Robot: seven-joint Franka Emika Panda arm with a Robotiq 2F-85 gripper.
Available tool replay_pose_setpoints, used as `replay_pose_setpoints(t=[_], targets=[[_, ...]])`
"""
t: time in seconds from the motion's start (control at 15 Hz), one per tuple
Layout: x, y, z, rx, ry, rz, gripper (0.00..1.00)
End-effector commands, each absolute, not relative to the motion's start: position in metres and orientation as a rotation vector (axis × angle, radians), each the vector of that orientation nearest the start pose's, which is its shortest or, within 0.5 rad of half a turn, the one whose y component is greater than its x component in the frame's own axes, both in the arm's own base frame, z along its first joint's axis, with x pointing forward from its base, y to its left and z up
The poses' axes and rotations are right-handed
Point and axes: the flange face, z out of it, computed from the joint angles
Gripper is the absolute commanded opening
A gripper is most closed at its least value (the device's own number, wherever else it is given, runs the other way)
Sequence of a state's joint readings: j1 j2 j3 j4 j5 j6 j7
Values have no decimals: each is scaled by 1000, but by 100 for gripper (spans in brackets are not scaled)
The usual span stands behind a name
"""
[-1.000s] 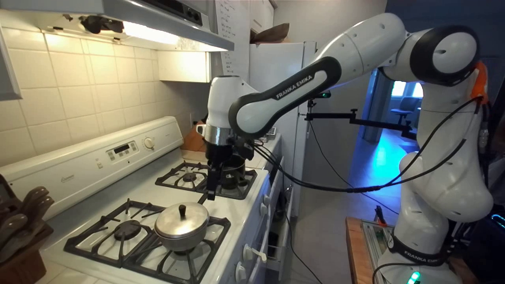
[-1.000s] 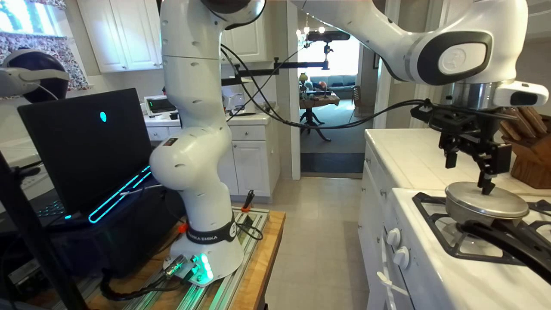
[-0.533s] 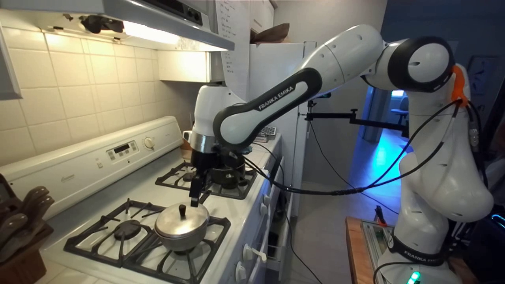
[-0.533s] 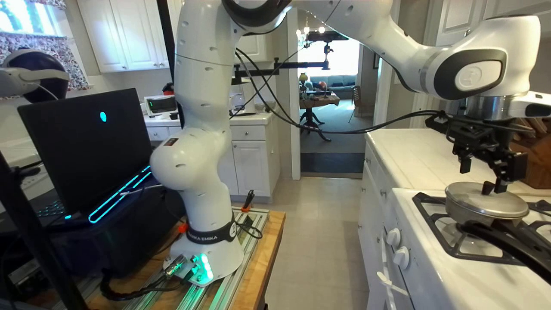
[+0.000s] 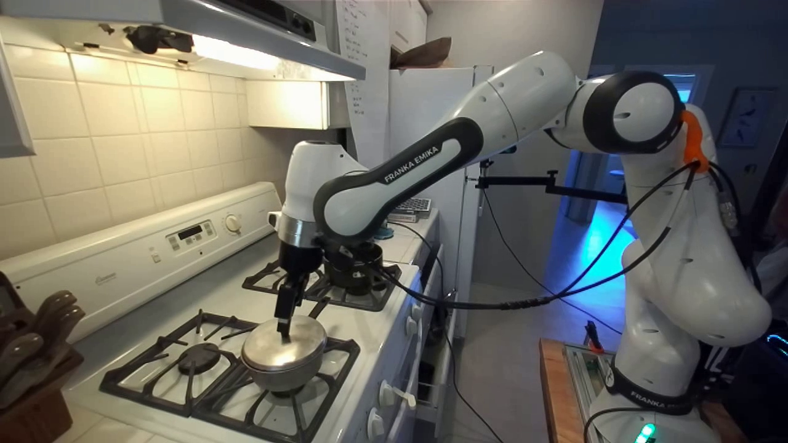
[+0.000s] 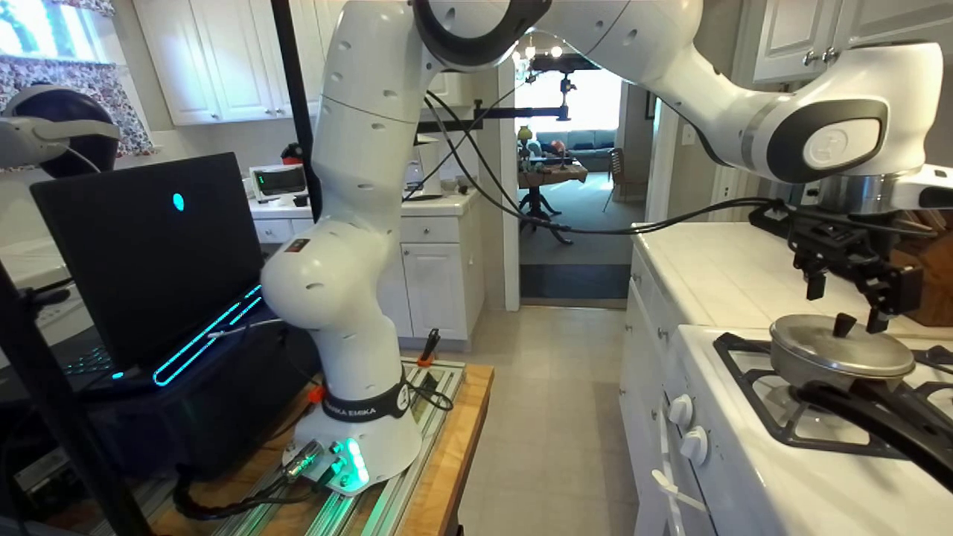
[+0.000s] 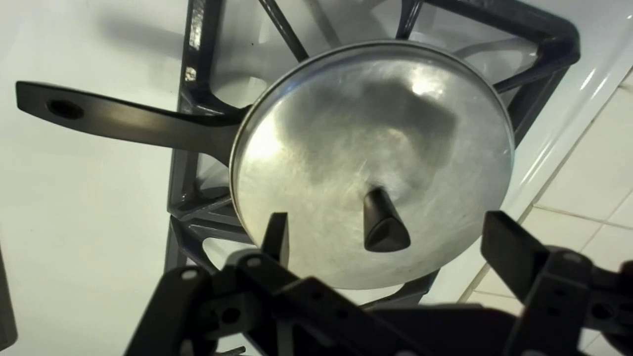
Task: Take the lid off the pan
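Note:
The shiny silver lid (image 5: 305,344) lies on the pan (image 5: 280,378), which stands on a stove burner. In an exterior view the lid (image 6: 864,356) and pan (image 6: 808,368) also show. The lid's dark knob (image 6: 843,325) stands up; it also shows in the wrist view (image 7: 383,227). The pan's dark handle (image 7: 118,118) points left there. My gripper (image 7: 386,230) is open and empty, its fingers on either side of the knob and apart from it. In an exterior view the gripper (image 6: 847,307) hovers just over the lid. The pan's inside is hidden.
The pan stands on a black burner grate (image 5: 191,403). A dark pot (image 5: 356,277) stands on a farther burner, behind the arm. A knife block (image 5: 37,397) stands at the stove's near side. The range hood (image 5: 271,40) overhangs the stove.
My open gripper has moved over the stove and down toward the lid, and its fingers have come to either side of the knob. The lid and pan have not moved.

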State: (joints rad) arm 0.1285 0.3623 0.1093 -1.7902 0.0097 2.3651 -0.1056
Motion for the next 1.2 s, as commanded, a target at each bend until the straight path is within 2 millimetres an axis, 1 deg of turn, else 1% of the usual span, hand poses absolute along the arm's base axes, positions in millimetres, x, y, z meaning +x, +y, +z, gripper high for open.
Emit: replay_pose_setpoints(t=[0.0, 0.07, 0.13, 0.27, 0.47, 0.87, 0.93, 1.0, 1.13], targets=[[660, 162, 368, -3023, -489, -346, 100], [661, 163, 367, -3023, -492, -348, 97], [663, 164, 366, -3025, -493, -349, 73], [664, 165, 366, -3026, -493, -351, 71], [667, 166, 365, -3025, -492, -351, 48], [668, 166, 364, -3029, -488, -349, 7], [669, 165, 365, -3030, -485, -349, 2], [669, 165, 364, -3030, -482, -347, 6], [668, 165, 366, -3033, -475, -346, 6]])
